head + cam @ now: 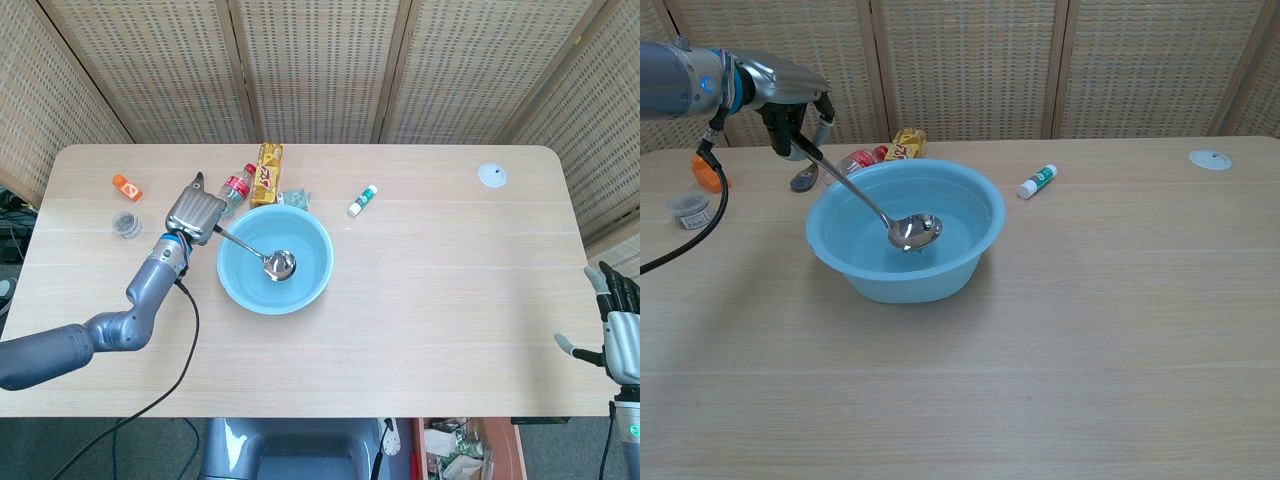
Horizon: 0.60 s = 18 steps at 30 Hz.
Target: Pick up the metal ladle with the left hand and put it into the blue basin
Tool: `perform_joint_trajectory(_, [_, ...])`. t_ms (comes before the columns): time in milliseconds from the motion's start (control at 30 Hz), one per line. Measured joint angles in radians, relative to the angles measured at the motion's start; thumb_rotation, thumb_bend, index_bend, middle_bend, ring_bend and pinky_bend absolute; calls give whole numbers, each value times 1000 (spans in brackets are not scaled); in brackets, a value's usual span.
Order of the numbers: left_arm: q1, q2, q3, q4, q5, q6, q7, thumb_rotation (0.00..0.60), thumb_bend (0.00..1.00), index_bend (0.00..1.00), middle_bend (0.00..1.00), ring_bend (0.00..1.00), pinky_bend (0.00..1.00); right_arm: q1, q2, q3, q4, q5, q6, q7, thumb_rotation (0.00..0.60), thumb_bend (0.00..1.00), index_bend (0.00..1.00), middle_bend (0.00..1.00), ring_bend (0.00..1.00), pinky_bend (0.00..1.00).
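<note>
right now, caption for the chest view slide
Left hand holds the ladle, its bowl inside the blue basin.

Ladle handle end: hidden inside the left robot hand [193,214], but the grip on the metal ladle [262,255] can be made out.
Right robot hand [619,335]: cut by the head view's right edge; outside the chest view.
Left arm: cut by the left edge in both views.
Plastic bottle [852,163]: partly hidden behind the blue basin [845,270].
Small jar [126,224]: contents too small to tell.
</note>
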Motion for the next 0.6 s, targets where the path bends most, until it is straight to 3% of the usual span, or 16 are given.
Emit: perform_joint_trajectory(600, [-160,-149,110,77,-160,97,314,600,574,893,999,930,991,8,2,10,28,25,-30,39,600,0,0,0,0,0])
